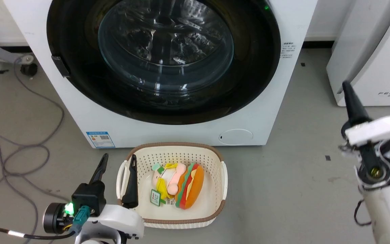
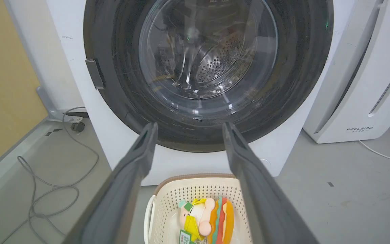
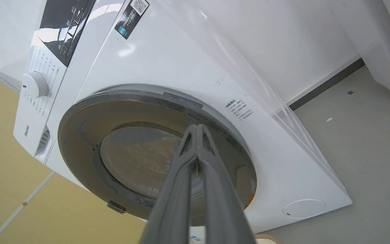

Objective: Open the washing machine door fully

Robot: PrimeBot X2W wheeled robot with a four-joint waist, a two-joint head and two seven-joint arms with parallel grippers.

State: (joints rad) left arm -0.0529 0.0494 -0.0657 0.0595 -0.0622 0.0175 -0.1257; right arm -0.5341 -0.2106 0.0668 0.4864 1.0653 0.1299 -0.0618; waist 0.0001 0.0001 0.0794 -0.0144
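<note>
Head view shows us the washing machine door [image 1: 80,84] shut flat on the washing machine [image 1: 181,132], ahead of and above our open, empty left end effector [image 1: 119,156], which we judge nearer its left-edge tab [image 1: 60,66] than the closed, empty right end effector [image 3: 196,128].

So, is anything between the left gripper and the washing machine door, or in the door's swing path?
Nothing visible stands between the open left gripper and the closed washing machine door. A cream basket sits on the floor below the door's lower edge; it probably sits low enough to clear.
</note>
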